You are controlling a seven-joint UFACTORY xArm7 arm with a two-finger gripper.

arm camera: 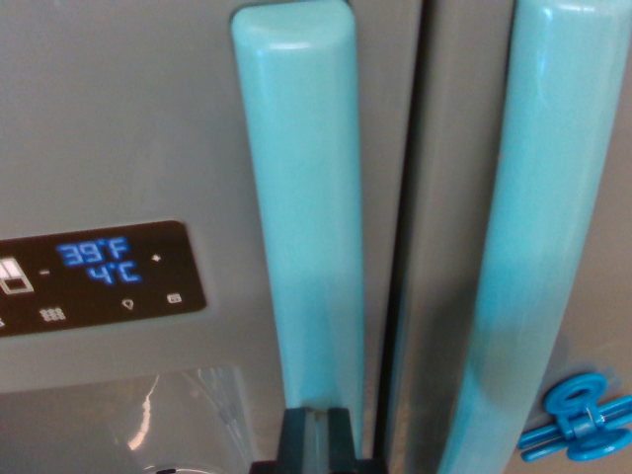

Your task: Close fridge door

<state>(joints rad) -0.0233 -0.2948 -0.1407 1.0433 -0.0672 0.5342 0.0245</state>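
Black gripper (314,439) at bottom centre, fingers seemingly pressed together, against turquoise plastic handle (301,197). Grey fridge doors (118,118) fill frame; dark centre seam (400,296) narrow. Closing looks nearly done.

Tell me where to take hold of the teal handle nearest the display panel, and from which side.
Grip the left teal handle at mid-length, coming straight at its front with fingers on either side. It is a long upright bar, roughly parallel to the door gap, and the hand sits at its lower end.

Glossy plastic handles (301,227); matt grey fridge door (118,118).
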